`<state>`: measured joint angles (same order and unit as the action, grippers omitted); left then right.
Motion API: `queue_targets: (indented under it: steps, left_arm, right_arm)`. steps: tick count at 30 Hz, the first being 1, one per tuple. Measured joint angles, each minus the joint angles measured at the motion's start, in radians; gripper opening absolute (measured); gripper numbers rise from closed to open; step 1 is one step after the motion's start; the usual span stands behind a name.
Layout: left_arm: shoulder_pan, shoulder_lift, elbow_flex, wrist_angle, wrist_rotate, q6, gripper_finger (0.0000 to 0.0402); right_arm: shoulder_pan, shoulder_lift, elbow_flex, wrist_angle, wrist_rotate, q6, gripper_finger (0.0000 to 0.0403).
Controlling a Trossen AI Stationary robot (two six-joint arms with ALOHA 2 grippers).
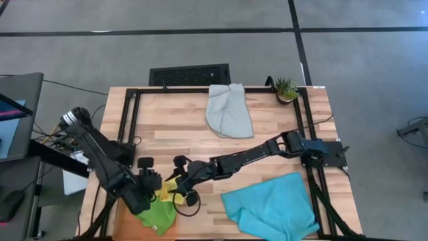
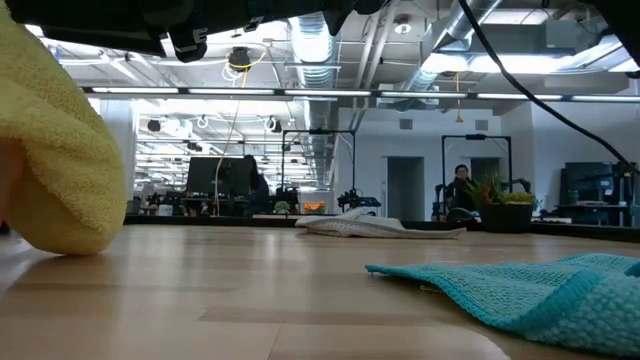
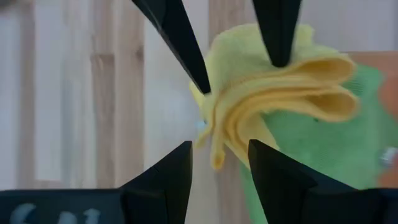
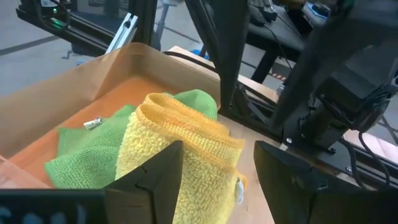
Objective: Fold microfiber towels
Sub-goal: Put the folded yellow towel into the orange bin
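A: Honestly, the yellow towel (image 1: 170, 189) worries me most. It sits bunched at the near left corner of the bench (image 1: 174, 134), lapping onto the green towel (image 1: 158, 215), which lies on the orange tray (image 4: 74, 134).

B: Both hands are there. The left hand (image 1: 152, 181) has its fingers spread and hangs right over the yellow folds; the right hand (image 1: 182, 175) is spread too, with the towel's edge between its fingers, not pinched as far as I can see.

A: So if either one closes now, I'd guess it takes several layers at once. The folds are stacked loose in the left wrist view, and a pinch through the stack would lift a lump, not a corner.

B: It could also drag the green one along, since the two touch. And the hands are near each other; a careless closing move might knock them together.

A: The rest?

B: The grey towel (image 1: 228, 110) lies crumpled near the far edge, by the small potted plant (image 1: 285, 88). The turquoise towel (image 1: 274, 207) is rumpled at the near right corner. Neither is folded yet, by my reading.
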<state>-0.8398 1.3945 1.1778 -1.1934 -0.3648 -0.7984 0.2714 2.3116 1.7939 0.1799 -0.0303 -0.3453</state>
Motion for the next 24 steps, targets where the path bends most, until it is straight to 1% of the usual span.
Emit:
queue_targets:
  steps: [4,12,19,24]
  left_arm:
    - [0.000,0.035,0.000,0.000,-0.040,0.033,0.0151]
    - [0.000,0.024,0.000,0.084,-0.039,0.079,0.0151]
    - [0.018,0.032,-0.006,0.089,-0.040,0.089,0.0151]
    - [0.034,0.031,-0.050,0.186,-0.016,0.156,0.0151]
  right_arm:
    - [0.001,0.000,0.000,0.000,0.000,-0.001,0.0221]
    - [0.001,0.000,0.000,0.000,0.000,-0.002,0.0221]
    - [0.001,0.000,0.000,0.001,0.000,-0.003,0.0221]
    - [0.001,0.000,0.000,-0.001,-0.001,-0.004,0.0221]
